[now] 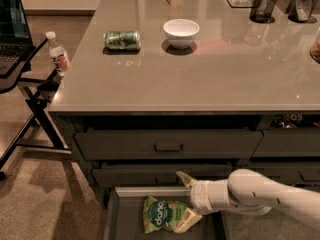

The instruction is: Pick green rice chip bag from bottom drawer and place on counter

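The green rice chip bag lies flat inside the open bottom drawer, near its middle. My gripper reaches in from the right on a white arm and is open. One fingertip sits up by the drawer's back edge. The other lies low against the bag's right end. The fingers stand at the bag's right side, not closed on it. The counter spreads above the drawers, grey-beige and glossy.
On the counter lie a green drink can on its side, a white bowl and black mesh cups at the back right. Two shut handled drawers sit above the open one. A stand with a laptop and water bottle is on the left.
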Controlling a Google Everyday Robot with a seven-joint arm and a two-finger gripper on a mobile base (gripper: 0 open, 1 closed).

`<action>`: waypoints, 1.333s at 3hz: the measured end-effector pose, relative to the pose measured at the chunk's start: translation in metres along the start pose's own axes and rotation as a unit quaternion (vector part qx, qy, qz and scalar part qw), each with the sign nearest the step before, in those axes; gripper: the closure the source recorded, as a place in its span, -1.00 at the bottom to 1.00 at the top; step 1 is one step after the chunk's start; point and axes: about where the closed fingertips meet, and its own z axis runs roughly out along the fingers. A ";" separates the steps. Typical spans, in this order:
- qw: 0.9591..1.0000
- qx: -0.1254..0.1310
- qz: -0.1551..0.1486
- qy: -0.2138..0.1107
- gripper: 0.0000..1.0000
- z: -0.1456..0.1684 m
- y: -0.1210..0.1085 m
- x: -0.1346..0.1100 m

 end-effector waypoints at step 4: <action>0.999 -0.014 0.040 0.010 -1.00 0.075 0.041 0.083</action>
